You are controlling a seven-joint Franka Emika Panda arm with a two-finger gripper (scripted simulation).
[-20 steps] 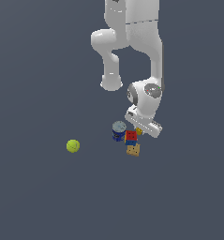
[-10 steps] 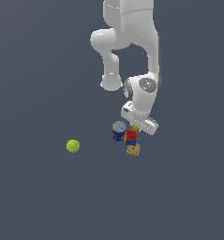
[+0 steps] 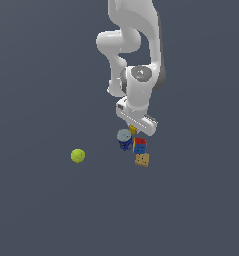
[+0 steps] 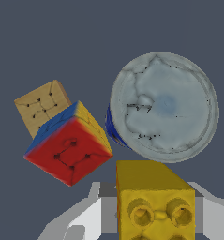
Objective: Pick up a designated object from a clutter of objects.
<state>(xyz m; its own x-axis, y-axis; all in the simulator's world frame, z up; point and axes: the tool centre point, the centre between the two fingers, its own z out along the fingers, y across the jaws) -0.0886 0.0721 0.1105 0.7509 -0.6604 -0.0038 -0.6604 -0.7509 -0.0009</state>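
Studs on the yellow block (image 4: 153, 201) show only in the wrist view, fingers (image 4: 80, 220) spread beside it.

Plain dark grey-blue ground (image 3: 36, 210), seemingly flat, unmarked, evenly lit

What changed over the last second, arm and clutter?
The arm's wrist swung toward the exterior view's left and now sits above the clutter, with the gripper over the tiny yellow block. Whether it has closed on the block cannot be told. The blue can and red-and-blue cube shifted; the tan block and yellow-green ball stayed put.
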